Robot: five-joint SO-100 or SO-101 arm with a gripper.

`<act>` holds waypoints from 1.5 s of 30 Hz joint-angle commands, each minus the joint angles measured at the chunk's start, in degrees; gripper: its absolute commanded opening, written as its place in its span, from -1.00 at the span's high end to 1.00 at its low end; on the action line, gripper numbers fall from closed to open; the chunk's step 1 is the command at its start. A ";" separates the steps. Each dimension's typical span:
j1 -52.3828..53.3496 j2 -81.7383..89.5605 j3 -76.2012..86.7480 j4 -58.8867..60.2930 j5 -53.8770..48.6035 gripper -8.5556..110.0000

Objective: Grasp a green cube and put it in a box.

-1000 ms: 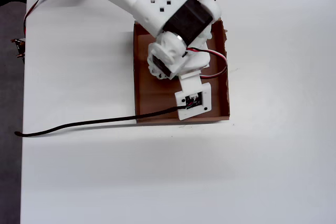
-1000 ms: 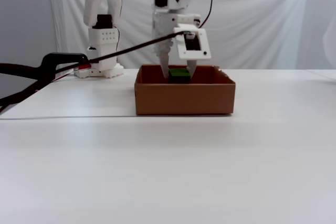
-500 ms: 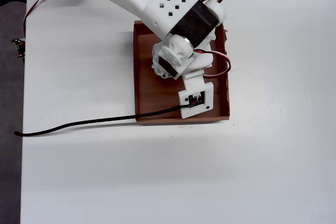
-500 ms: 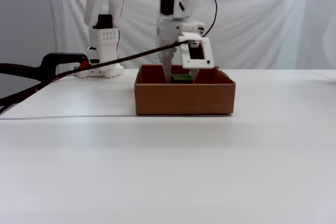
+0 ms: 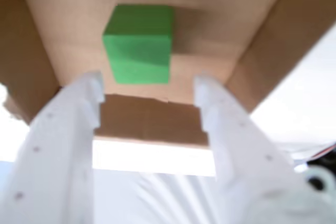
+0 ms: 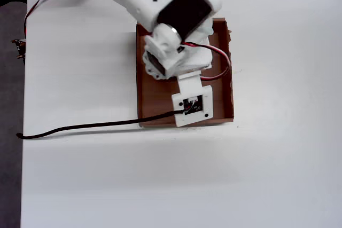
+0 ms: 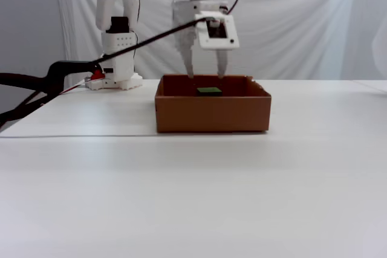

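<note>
The green cube [image 5: 139,43] lies on the brown floor of the box [image 5: 210,14], free of the fingers. In the wrist view my gripper [image 5: 149,86] is open, its two white fingers [image 5: 79,119] spread wider than the cube and lifted off it. From the fixed view the gripper [image 7: 205,75] hangs open just above the rim of the box [image 7: 211,113], and the top of the cube [image 7: 209,91] shows behind the front wall. In the overhead view the arm covers most of the box [image 6: 152,102] and hides the cube.
A black cable [image 6: 80,126] runs from the wrist camera mount [image 6: 192,105] across the white table to its left edge. In the fixed view a black clamp [image 7: 42,83] sits at the left and the arm's base [image 7: 118,58] stands to the left of the box.
The fingers have come off the cube, which now rests on the box floor. The gripper has risen above the rim, and the arm has shifted left in the overhead view.
</note>
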 commanded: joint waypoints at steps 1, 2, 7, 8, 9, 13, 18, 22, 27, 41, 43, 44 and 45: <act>4.66 9.84 1.32 1.32 0.18 0.49; 6.50 12.30 2.46 1.93 0.26 0.49; 18.28 25.66 9.93 7.56 0.35 0.49; 20.74 29.18 12.92 7.82 0.35 0.49; 23.38 32.87 16.52 7.56 0.35 0.49; 32.26 48.25 33.75 3.08 0.35 0.49; 36.74 66.62 58.89 -5.19 0.35 0.49; 39.11 79.28 74.79 -8.53 0.35 0.49; 40.78 92.64 87.36 -9.67 0.35 0.49; 44.47 108.28 96.59 -5.10 0.35 0.49; 44.56 108.28 96.59 -3.69 0.88 0.49; 44.56 108.28 96.68 -3.69 1.49 0.49; 44.65 108.28 96.68 -3.69 1.49 0.49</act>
